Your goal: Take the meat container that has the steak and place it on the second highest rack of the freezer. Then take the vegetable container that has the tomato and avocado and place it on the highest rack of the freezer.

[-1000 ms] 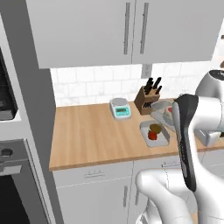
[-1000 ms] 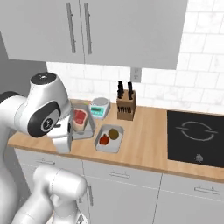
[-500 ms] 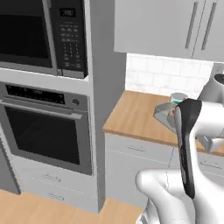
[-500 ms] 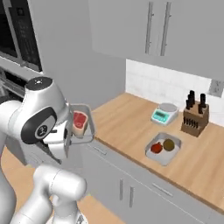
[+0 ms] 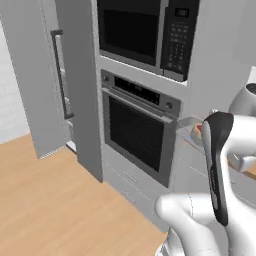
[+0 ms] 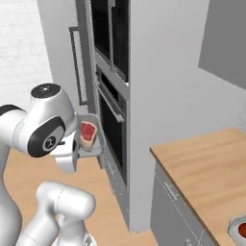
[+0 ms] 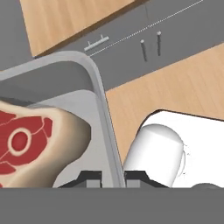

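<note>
My gripper (image 7: pixel 113 179) is shut on the right rim of the grey meat container (image 7: pixel 101 100). The steak (image 7: pixel 30 138), red with a pale tan edge, lies inside it. In the right base view the meat container (image 6: pixel 93 146) with the steak (image 6: pixel 87 131) hangs in front of my arm, close to the oven. The freezer (image 5: pixel 32 80) stands at the far left with its long dark bar handle (image 5: pixel 58 75); its racks are hidden. A corner of the vegetable container (image 6: pixel 237 226) with a bit of red shows on the counter; the avocado is out of view.
A black-windowed oven (image 5: pixel 137 135) with a microwave (image 5: pixel 145 35) above it stands between the freezer and the wooden counter (image 6: pixel 206 158). Light wooden floor (image 5: pixel 55 200) spreads out in front of the freezer and oven.
Both base views have swung left, from the counter past the oven to the freezer: the camera moved. The steak container stays in my grip.
</note>
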